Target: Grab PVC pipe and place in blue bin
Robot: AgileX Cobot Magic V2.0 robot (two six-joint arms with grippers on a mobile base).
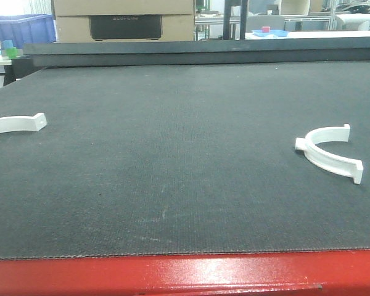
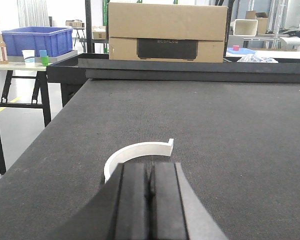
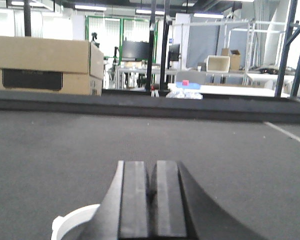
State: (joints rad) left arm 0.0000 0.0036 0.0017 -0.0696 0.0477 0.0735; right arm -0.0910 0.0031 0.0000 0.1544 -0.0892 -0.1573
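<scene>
Left gripper (image 2: pixel 150 172) pressed closed, empty; PVC pipe piece (image 2: pixel 140 149) just ahead (curved, white). Right gripper (image 3: pixel 151 169) closed too.

A cardboard box (image 2: pixel 167 32) sits beyond the dark table (image 1: pixel 172 154), under bright ceiling strip lights (image 3: pixel 90 7).

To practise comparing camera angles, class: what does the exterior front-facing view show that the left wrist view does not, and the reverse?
Front view only: the right PVC piece and the table's red edge. Left wrist only: the left end effector, jaws shut, just behind the left PVC piece. Both: that left piece, the blue bin, the cardboard box and the dark mat.
</scene>
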